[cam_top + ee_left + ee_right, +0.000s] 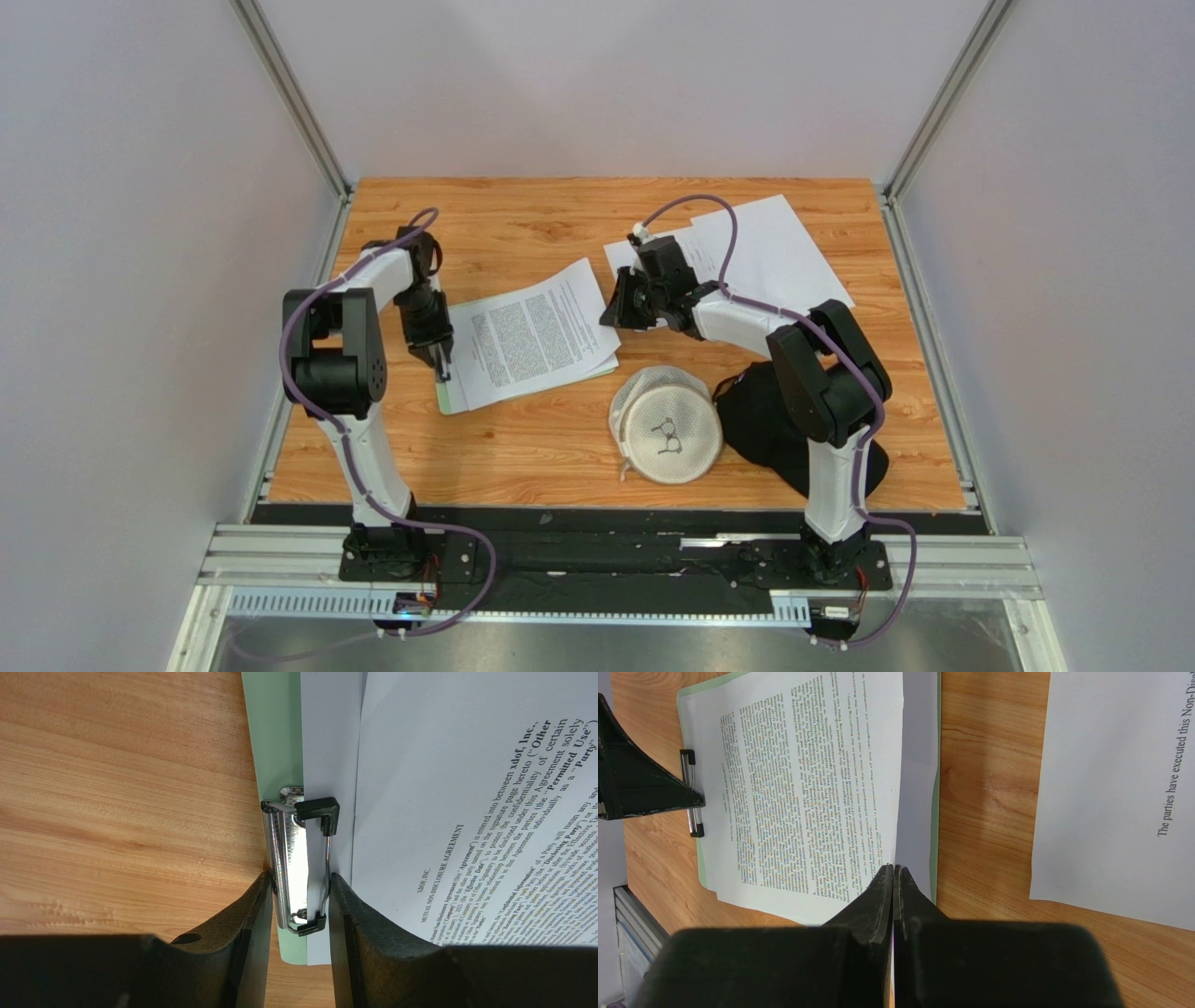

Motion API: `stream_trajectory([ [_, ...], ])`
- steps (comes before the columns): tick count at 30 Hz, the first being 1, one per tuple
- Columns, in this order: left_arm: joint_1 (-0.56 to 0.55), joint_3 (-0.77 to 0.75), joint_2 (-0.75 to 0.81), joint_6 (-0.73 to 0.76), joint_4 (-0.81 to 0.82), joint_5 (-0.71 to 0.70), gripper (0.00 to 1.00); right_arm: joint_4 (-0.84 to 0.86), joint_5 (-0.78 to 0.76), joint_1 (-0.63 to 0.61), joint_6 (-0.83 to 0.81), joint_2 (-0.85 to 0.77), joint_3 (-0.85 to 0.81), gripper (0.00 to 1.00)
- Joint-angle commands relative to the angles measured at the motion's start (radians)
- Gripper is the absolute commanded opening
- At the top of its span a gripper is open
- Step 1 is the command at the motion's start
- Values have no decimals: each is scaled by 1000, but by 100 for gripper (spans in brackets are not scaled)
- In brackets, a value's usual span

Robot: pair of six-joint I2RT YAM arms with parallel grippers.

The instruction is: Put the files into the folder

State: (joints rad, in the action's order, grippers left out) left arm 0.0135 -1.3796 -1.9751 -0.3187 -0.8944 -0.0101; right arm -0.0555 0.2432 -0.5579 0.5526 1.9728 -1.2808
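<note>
The light-green folder (452, 399) lies left of centre, mostly covered by paper. Its metal clip (298, 861) sits between my left gripper's (300, 876) fingers, which press on it from both sides. A printed sheet (477, 812) lies slanted over a plain sheet (330, 742) on the green board (270, 735). My right gripper (895, 868) is shut at the far edge of the printed sheet (808, 791), with a thin sliver of paper between its fingers. More white sheets (765, 252) lie at the back right, one bearing a line of text (1116, 791).
A round white cloth cap (666, 424) with a glasses drawing lies at front centre, and a black cloth (765, 413) sits beside it under the right arm. The left gripper's black finger (640, 784) shows at the clip (692, 794) in the right wrist view.
</note>
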Motion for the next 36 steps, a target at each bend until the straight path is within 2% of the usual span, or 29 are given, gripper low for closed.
stream_trajectory([
  [1,2,-7,-22,12,37,4,3,23,-15,-4,-2,-48,-8,0],
  [3,5,-3,-11,12,52,54,0,23,-15,-4,3,-45,-8,0],
  [14,34,86,65,-16,155,220,0,5,-70,-4,29,-49,-2,0],
  [22,39,151,110,-16,219,240,0,-20,-107,4,21,-49,3,0],
  [30,40,224,163,-51,328,272,0,-9,-81,46,29,-49,15,0],
  [36,42,238,174,-57,345,283,0,16,-48,44,32,-34,14,0],
])
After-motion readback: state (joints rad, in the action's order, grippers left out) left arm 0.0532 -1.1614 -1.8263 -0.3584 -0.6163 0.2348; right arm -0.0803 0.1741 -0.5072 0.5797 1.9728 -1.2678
